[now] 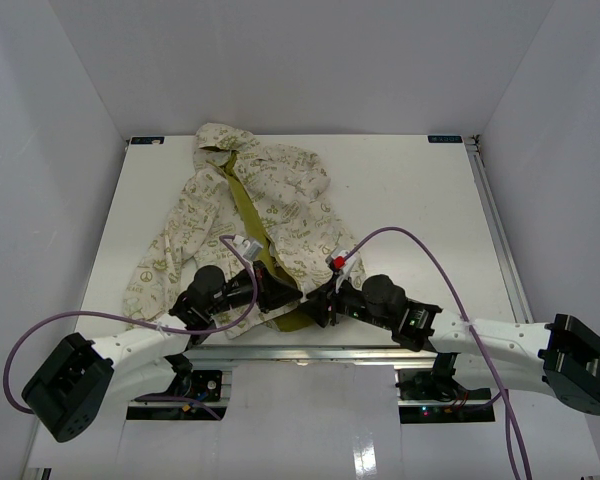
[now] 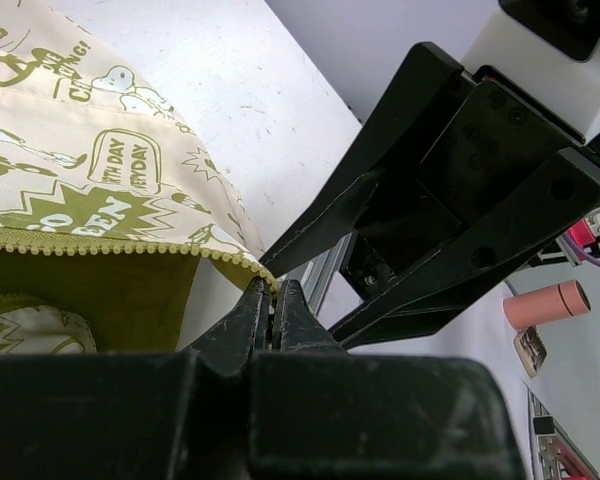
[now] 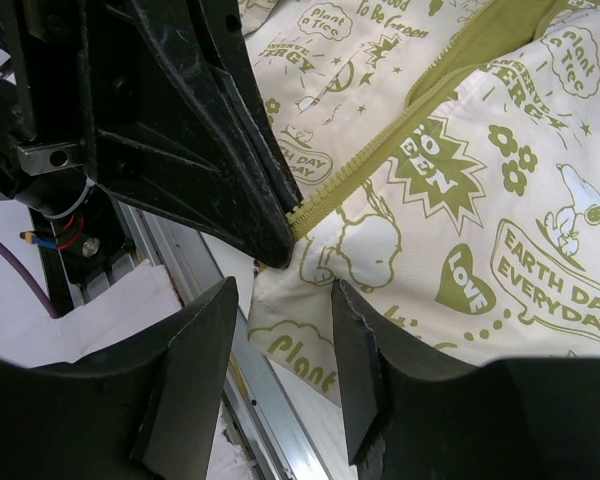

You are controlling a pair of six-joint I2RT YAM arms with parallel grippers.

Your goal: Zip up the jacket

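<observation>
The jacket [image 1: 270,190] lies flat on the white table, hood at the far end and hem toward the arms, front open with olive lining showing. My left gripper [image 2: 276,298] is shut on the bottom end of one zipper edge [image 2: 130,247] at the hem. Just right of it, my right gripper [image 3: 280,345] stands open, and the hem corner of the same front panel [image 3: 310,330] lies between its fingers. The left gripper's black fingers [image 3: 230,150] meet the yellow-green zipper teeth [image 3: 380,150] there. In the top view both grippers [image 1: 273,292] [image 1: 315,305] crowd the hem.
A metal rail [image 1: 310,352] runs along the table's near edge, right under the hem. Purple cables [image 1: 410,240] loop over both arms. A pink cylinder [image 2: 545,303] lies off the table to the right. White walls enclose the table on three sides.
</observation>
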